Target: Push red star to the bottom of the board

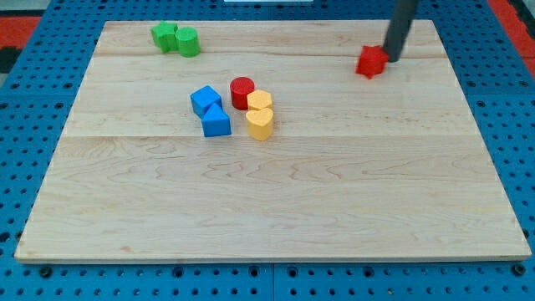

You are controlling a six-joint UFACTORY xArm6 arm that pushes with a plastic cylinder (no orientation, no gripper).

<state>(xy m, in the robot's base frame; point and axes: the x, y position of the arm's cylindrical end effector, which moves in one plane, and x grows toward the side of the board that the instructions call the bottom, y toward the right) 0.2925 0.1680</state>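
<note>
The red star point(371, 62) lies near the view's top right of the wooden board point(276, 209). My tip point(390, 58) is just to the star's right, touching or almost touching its right edge. The dark rod rises from there up out of the view's top.
A red cylinder point(242, 89), two yellow blocks point(260, 101) point(260, 124) and two blue blocks point(205, 99) point(216, 122) cluster left of the board's centre. Two green blocks point(165, 35) point(187, 41) sit at the view's top left. Blue pegboard surrounds the board.
</note>
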